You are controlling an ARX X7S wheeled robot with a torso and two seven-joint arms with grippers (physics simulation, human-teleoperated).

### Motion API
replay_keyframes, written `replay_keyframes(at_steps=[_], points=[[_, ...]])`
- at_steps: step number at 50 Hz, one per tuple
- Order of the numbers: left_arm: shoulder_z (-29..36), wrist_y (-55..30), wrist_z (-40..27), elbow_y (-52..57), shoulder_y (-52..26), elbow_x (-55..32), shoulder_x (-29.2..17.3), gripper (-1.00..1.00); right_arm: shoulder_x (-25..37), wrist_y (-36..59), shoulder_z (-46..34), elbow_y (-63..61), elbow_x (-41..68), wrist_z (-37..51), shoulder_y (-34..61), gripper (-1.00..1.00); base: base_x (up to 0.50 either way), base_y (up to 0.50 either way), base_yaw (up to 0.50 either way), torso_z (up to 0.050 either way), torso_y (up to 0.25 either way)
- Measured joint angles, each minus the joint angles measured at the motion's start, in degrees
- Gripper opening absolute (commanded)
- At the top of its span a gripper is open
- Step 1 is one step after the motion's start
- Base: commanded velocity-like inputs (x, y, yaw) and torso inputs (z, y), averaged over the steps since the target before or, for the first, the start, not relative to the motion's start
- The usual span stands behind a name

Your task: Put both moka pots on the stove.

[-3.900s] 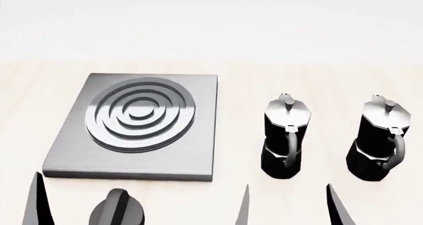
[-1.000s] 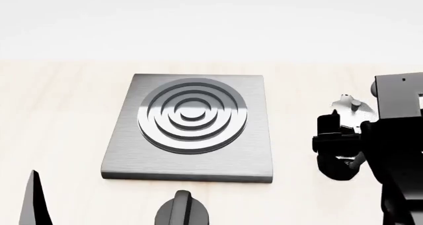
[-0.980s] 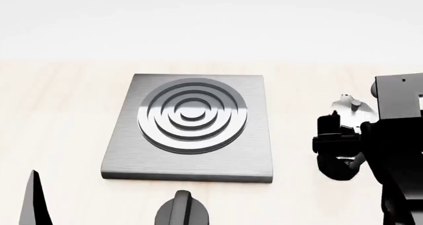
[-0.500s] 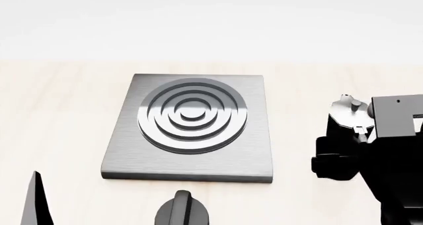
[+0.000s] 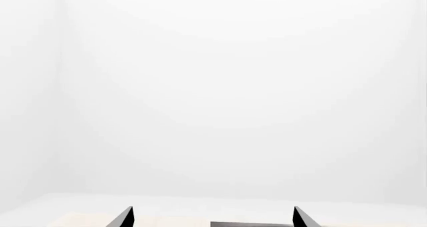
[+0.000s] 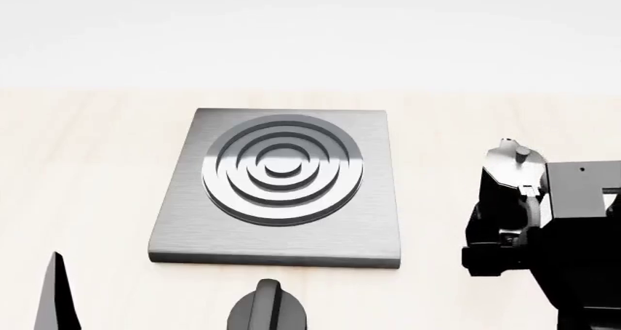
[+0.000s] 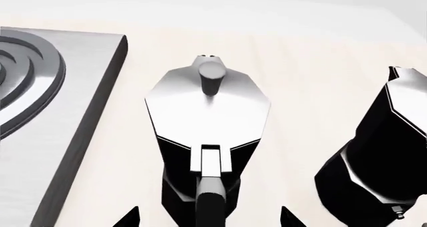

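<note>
One moka pot (image 7: pixel 208 114), glossy black with a silver lid, stands upright on the table to the right of the stove (image 6: pixel 281 188). My right gripper (image 7: pixel 210 221) is open, and the pot's black handle (image 7: pixel 212 207) sits between its two fingertips without either touching it. In the head view the right arm covers this pot's (image 6: pixel 507 174) lower half. The second moka pot (image 7: pixel 383 162) stands further right and is hidden in the head view. My left gripper (image 5: pixel 212 219) is open and holds nothing, low at the near left, with the stove's edge (image 5: pixel 253 224) just beyond it.
A squat black knob (image 6: pixel 267 312) sits in front of the stove's near edge. The pale wooden table (image 6: pixel 97 170) runs back to a white wall. The stove's raised ring burner (image 7: pixel 27 82) lies to one side of the nearer pot.
The right arm has dropped lower and closer round the pot's handle side, uncovering the silver lid. The pot and stove have not moved. The left arm is still.
</note>
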Motion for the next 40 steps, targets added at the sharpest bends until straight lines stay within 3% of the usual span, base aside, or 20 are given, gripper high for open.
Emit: replay_keyframes(at_steps=[7,8,28,40], points=[[0.19,0.17,-0.17,-0.19,-0.06,-0.02,-0.15,1.00,-0.52,-1.27,-0.40,2.28,-0.49,-0.09,0.33,1.00,0.00,0.00,0.00,0.000,0.000],[0.22,0.17,-0.20,-0.20,-0.07,-0.03,-0.17,1.00,-0.57,-1.45,-0.45,2.54,-0.55,-0.11,0.36,-1.00,0.00,0.00,0.00,0.000,0.000],[0.65,0.33,-0.75,-0.27,-0.19,-0.20,-0.62,1.00,-0.73,-2.21,-0.87,2.23,0.43,0.23,-0.08,-1.00,0.00,0.00,0.00,0.000,0.000],[0.86,0.28,-1.08,-0.25,-0.32,-0.31,-0.92,1.00,0.12,0.91,-0.85,-6.60,0.83,2.08,-1.77,-1.00,0.00,0.00,0.00,0.000,0.000]])
